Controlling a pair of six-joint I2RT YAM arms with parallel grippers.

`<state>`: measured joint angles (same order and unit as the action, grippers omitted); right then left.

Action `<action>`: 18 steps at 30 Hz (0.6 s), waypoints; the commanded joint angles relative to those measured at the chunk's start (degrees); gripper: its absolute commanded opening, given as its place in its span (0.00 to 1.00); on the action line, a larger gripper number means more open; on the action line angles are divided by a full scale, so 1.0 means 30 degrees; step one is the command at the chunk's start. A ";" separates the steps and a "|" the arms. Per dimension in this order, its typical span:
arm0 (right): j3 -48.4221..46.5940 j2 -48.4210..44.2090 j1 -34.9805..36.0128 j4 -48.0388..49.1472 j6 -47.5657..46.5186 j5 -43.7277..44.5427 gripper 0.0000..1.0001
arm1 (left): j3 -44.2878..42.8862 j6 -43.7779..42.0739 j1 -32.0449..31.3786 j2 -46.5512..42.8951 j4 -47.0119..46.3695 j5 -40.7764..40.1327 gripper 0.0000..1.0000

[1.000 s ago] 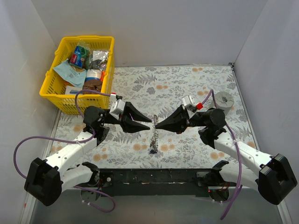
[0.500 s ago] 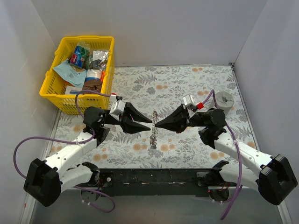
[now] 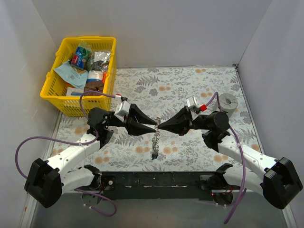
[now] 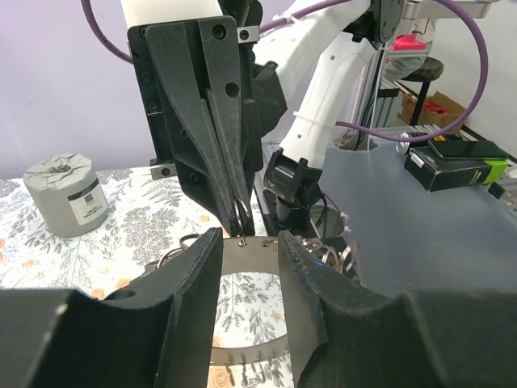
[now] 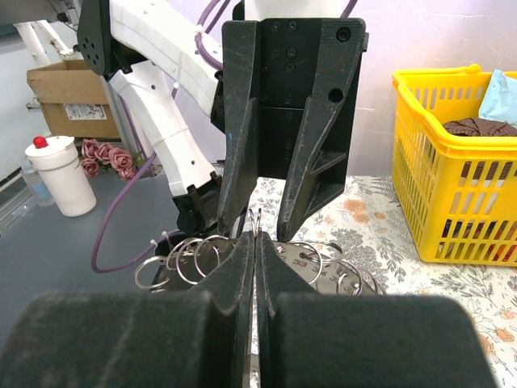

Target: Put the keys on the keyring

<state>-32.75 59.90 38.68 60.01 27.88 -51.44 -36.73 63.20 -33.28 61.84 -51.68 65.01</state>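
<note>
The keyring [image 3: 155,140] hangs edge-on between both arms over the middle of the table. Close up it is a flat grey metal band [image 4: 252,252] with holes along its rim, carrying several small wire rings [image 5: 300,263]. My left gripper [image 3: 153,126] is closing on it, with the band bridging its two fingers [image 4: 202,271]. My right gripper [image 3: 159,127] faces it tip to tip and is shut on one small wire ring [image 5: 257,220] at the band's top edge. A small dark-blue piece [image 3: 153,155], perhaps one of the keys, hangs at the low end.
A yellow basket [image 3: 78,71] full of packets stands at the back left, also in the right wrist view [image 5: 452,162]. A squat grey cylinder [image 3: 229,102] sits at the right edge of the flowered cloth, behind my right arm.
My left gripper has edged right, and its fingers now cover the keyring's upper part. The hanging keyring has shifted slightly. My right gripper has barely moved.
</note>
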 commanded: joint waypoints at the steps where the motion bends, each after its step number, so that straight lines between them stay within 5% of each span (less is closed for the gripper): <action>1: 0.0078 -0.0572 -0.0002 0.1296 -0.0269 0.0799 0.01 | -0.0851 -0.0675 -0.0362 0.0185 0.0790 -0.0577 0.31; 18: 0.0195 -0.0806 -0.0030 0.1267 -0.0328 0.0800 0.01 | -0.1701 -0.3486 -0.0685 0.0275 0.4563 -0.0577 0.08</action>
<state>-31.77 59.11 38.33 59.68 27.81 -51.09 -39.72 56.93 -34.61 63.44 -45.45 63.88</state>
